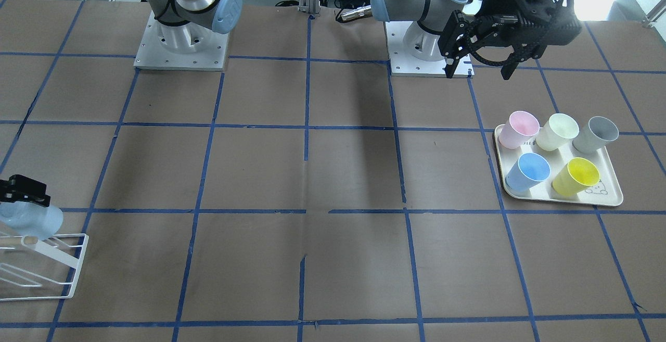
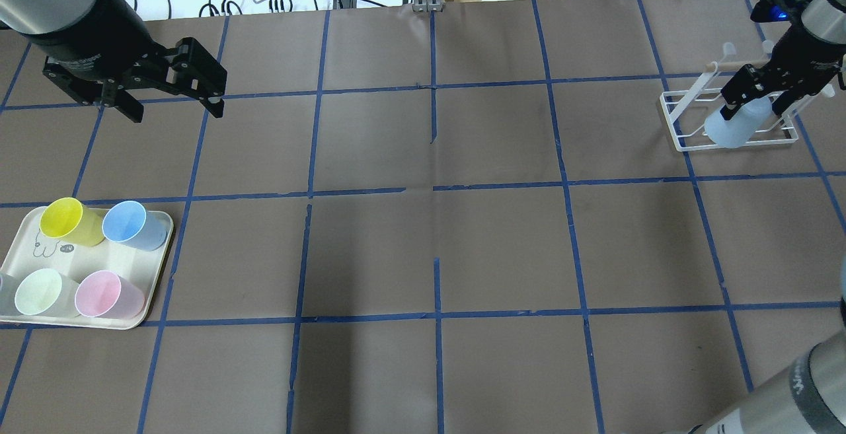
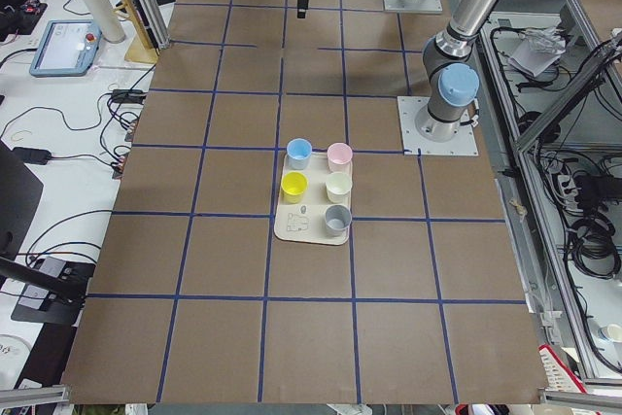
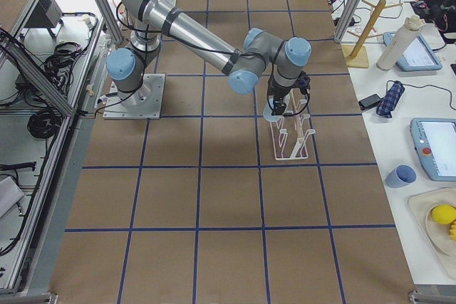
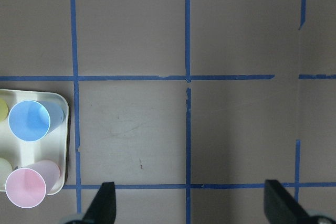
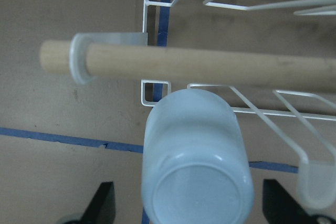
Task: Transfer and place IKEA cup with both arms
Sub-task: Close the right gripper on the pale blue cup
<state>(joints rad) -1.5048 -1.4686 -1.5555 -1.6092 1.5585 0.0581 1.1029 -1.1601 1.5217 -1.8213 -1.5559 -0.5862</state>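
Observation:
The pale icy-blue IKEA cup [image 2: 733,127] sits upside down and tilted on the white wire rack [image 2: 681,138] at the far right of the overhead view. In the right wrist view the cup [image 6: 197,182] stands between the two fingers with a gap on each side, below the rack's wooden bar [image 6: 210,66]. My right gripper [image 2: 757,94] is open around the cup. It also shows at the left edge of the front-facing view [image 1: 21,188], above the cup [image 1: 34,221]. My left gripper [image 2: 175,100] is open and empty, raised above the table beyond the tray.
A cream tray [image 2: 155,298] at the left holds yellow [image 2: 63,221], deeper blue [image 2: 129,222], pale green [image 2: 39,292], pink [image 2: 102,295] and grey [image 1: 598,134] cups. Blue tape lines grid the brown table.

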